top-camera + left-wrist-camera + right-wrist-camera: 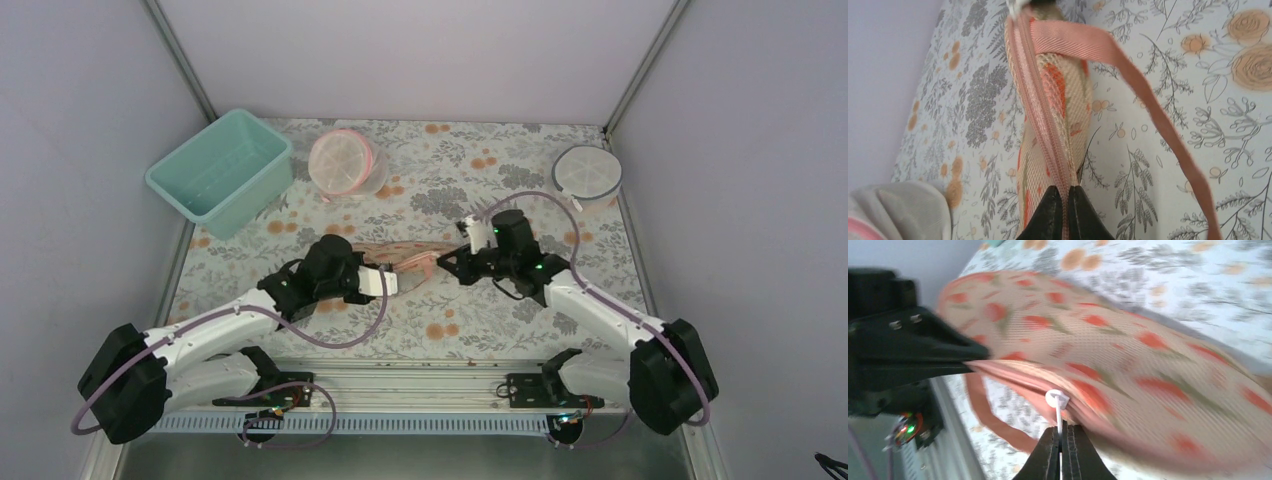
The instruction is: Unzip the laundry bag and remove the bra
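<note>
The peach laundry bag point(412, 256) with orange-red flowers lies at the table's middle between both grippers. My left gripper point(385, 282) is shut on the bag's pink zip edge point(1048, 145) at its near-left end, as the left wrist view point(1065, 192) shows. A pink strap point(1148, 100) loops off to the right. My right gripper point(448, 262) is shut on the white zip pull point(1058, 407) at the bag's right end; its jaws point(1062, 432) pinch the thin pull tab. The bag point(1128, 355) fills the right wrist view, blurred. The bra is hidden.
A teal tub point(221, 170) stands at the back left. A round white mesh pod with a pink rim point(345, 163) sits behind the bag, and one with a grey rim point(587, 173) at the back right. The metal rail point(420, 380) runs along the near edge.
</note>
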Motion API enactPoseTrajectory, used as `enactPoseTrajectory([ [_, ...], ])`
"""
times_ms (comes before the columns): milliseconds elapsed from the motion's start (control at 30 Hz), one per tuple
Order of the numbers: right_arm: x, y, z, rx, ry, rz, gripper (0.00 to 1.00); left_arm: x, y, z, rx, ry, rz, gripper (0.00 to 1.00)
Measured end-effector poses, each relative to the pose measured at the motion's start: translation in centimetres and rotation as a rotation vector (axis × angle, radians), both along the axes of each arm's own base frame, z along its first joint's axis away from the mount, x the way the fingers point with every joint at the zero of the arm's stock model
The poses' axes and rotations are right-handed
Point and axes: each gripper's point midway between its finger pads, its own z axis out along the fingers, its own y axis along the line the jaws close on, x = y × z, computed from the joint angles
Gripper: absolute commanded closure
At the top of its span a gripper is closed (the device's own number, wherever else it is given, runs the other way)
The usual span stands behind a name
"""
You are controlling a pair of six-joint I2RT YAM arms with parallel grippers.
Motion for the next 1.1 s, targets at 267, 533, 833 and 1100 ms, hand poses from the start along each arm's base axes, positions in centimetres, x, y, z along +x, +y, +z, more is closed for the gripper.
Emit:
enactPoseTrajectory([
  [267,2.4,-6.8,-2.5,-0.037,0.083,-0.229,0.97,0.4,0.8,0.2,0.018,-0.042,0.011,0.98],
  [533,0.9,-4.4,-3.2,-0.008,0.123,-0.121,0.96,1.4,3.1,-0.6,0.041,-0.042,0.069,0.15],
  [833,-4.2,1.8,-2.4,0.05,0.104,0.137,0.96,-3.7,-1.9,1.9,-0.073,0.111,-0.14,0.21],
  [1100,-4.6,2.6,-2.1,0.066,0.103,0.165,0.96,-3.3,-2.7,0.3,-0.138,0.242,-0.028,0.55],
])
